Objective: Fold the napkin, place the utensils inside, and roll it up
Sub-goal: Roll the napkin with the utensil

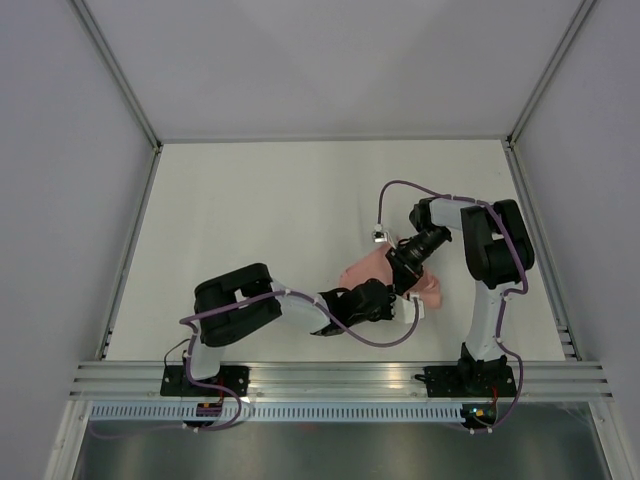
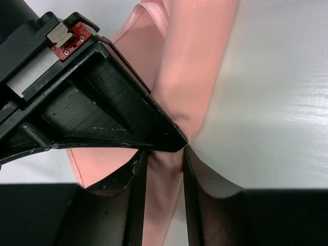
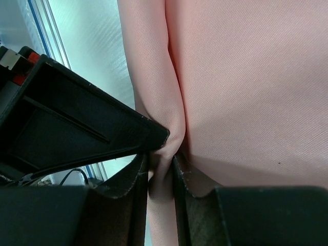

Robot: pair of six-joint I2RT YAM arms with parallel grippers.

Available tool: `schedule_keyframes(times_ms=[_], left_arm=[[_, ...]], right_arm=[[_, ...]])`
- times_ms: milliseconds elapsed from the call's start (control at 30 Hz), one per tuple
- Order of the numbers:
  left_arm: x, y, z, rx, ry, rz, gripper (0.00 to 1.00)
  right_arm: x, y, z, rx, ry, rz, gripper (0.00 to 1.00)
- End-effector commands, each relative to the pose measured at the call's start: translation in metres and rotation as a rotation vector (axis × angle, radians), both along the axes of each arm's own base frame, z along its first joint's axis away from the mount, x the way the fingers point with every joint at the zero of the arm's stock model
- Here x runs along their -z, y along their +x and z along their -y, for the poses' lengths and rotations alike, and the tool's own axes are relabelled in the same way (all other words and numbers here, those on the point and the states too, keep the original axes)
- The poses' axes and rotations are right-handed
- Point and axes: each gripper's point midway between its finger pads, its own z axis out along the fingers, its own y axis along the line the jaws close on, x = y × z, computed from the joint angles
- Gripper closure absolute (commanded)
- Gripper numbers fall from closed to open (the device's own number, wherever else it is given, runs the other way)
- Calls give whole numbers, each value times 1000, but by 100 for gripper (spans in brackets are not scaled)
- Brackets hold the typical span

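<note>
The salmon-pink napkin [image 1: 358, 271] is bunched up right of the table's middle, held between both arms. My left gripper [image 1: 388, 300] comes in from the left, low over the table. In the left wrist view a narrow fold of the napkin [image 2: 189, 66] runs between the fingers of that gripper [image 2: 163, 169], which is shut on it. My right gripper [image 1: 406, 274] reaches down from the right, just behind the left one. It [image 3: 161, 169] is shut on a pinched ridge of the napkin [image 3: 246, 77], and cloth fills most of that view. The utensils are out of view.
The white table [image 1: 250, 220] is boxed in by grey walls on three sides. A ribbed metal rail [image 1: 330, 378] runs along the near edge, where both arm bases stand. Purple cables loop off each arm.
</note>
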Motion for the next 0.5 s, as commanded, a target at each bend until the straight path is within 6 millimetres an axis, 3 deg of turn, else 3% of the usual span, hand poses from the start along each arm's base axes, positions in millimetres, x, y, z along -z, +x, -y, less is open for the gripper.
schedule_keyframes(times_ms=[0, 200, 300, 467], left_arm=[[72, -18, -43, 7, 230, -225, 84], [81, -33, -47, 43, 257, -382, 95], [80, -36, -46, 53, 253, -440, 98], [74, -37, -45, 57, 232, -524, 98]], right_arm=[[33, 21, 15, -91, -76, 150, 72], [19, 32, 15, -62, -87, 210, 41], [8, 39, 16, -38, -97, 252, 34], [-10, 54, 20, 24, -107, 316, 31]])
